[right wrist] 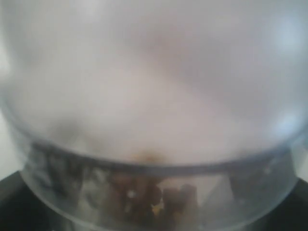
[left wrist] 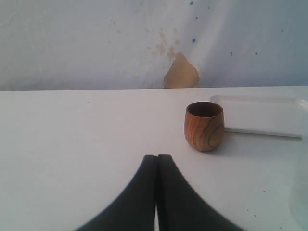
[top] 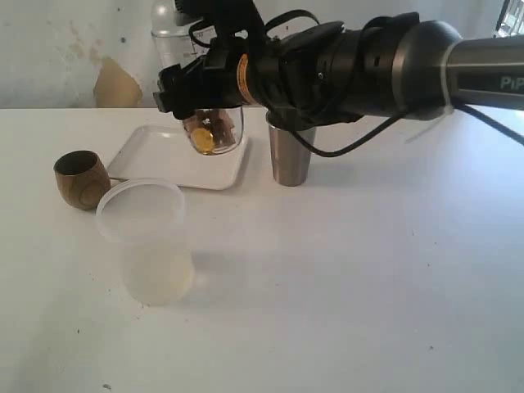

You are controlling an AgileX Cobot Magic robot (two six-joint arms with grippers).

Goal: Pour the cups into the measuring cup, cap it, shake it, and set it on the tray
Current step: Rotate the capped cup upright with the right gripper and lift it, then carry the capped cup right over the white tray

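Clear cylindrical measuring cup [top: 224, 137] holds brown pieces [top: 202, 136] over flat white tray [top: 151, 161].

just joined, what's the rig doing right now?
The right arm reaches across with its jaws clamped on the measuring cup, which has brown and yellow pieces in its bottom and sits over the tray; whether it touches the tray can't be judged. The wooden cup and steel tumbler stand on the table on either side of the tray. The left jaws are shut, empty, facing the wooden cup. A milky tub stands in front.
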